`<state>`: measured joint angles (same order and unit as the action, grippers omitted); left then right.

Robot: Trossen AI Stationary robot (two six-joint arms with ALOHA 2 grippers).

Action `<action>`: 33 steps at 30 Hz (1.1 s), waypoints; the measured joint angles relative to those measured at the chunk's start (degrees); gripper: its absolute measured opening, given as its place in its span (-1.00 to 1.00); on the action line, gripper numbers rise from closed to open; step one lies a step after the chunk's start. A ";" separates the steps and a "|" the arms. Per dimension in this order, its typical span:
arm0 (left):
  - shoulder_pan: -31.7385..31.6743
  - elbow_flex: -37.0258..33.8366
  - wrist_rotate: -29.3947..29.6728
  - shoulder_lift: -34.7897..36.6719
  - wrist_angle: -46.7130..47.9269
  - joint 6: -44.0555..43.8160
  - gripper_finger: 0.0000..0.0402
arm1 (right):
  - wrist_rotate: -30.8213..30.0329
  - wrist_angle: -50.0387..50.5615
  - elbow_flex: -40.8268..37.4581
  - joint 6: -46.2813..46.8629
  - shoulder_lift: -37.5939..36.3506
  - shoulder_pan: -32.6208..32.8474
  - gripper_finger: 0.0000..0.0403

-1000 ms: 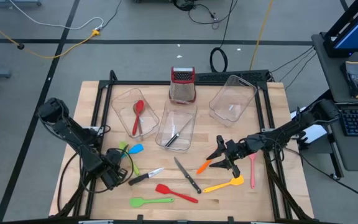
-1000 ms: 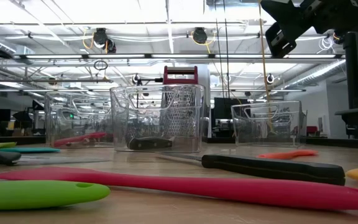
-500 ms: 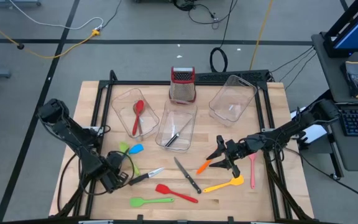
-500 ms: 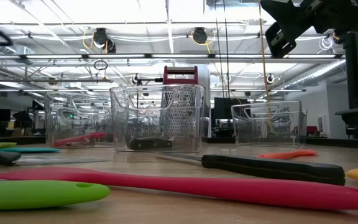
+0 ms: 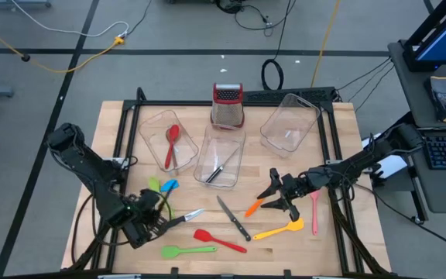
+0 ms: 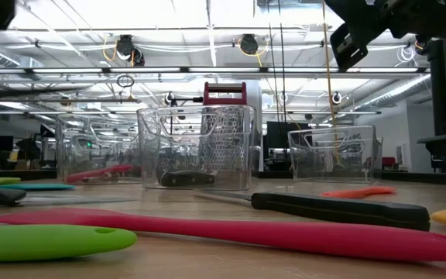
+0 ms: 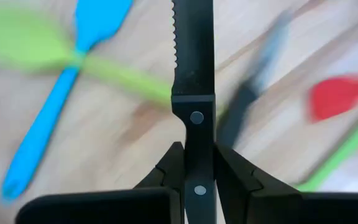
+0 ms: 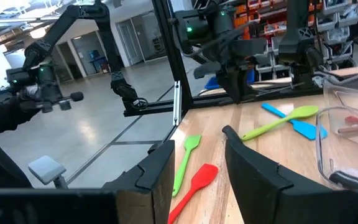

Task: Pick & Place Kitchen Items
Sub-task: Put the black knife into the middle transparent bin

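Wooden table [image 5: 339,124] carries three clear tubs, the middle tub [image 5: 221,155] lying far and right of the left gripper [image 5: 155,222]. That gripper pinches a black-handled knife [image 7: 193,68] by its handle, blade pointing straight ahead. Right gripper [image 5: 273,195] hovers half spread, empty.

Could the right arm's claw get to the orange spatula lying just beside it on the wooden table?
Probably yes. The right gripper hangs open and empty, and the orange spatula lies in the open right by its fingertips, nothing on top. The black-handled knife lies close by, apart from it.
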<state>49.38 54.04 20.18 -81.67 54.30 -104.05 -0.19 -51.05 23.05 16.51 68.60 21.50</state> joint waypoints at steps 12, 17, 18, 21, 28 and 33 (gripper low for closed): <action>-10.99 1.73 7.28 0.02 -28.66 39.22 -0.77 | 0.23 -4.45 0.00 -8.26 0.09 0.00 -0.33; -17.86 1.74 -0.70 0.02 -44.81 58.26 -0.77 | 1.86 -6.18 0.00 -9.79 1.82 -0.02 -0.33; -19.17 1.73 -2.86 0.03 -47.75 61.21 -0.77 | 2.42 -7.52 0.00 -10.08 2.51 0.00 -0.33; -23.03 1.75 -9.00 0.04 -54.95 68.23 -0.77 | 5.53 -11.72 0.00 -11.34 5.07 0.00 -0.33; -29.49 1.75 -22.24 -0.01 -68.87 79.93 -0.77 | 6.23 -22.16 0.03 -12.80 12.66 -0.29 -0.29; -31.69 1.77 -26.29 -0.11 -72.66 83.90 -0.77 | 6.23 -26.39 4.54 -14.95 18.53 -1.54 -0.10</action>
<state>17.68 55.81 -6.11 -81.78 -18.36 -20.15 6.04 -77.44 27.58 1.56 87.13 19.96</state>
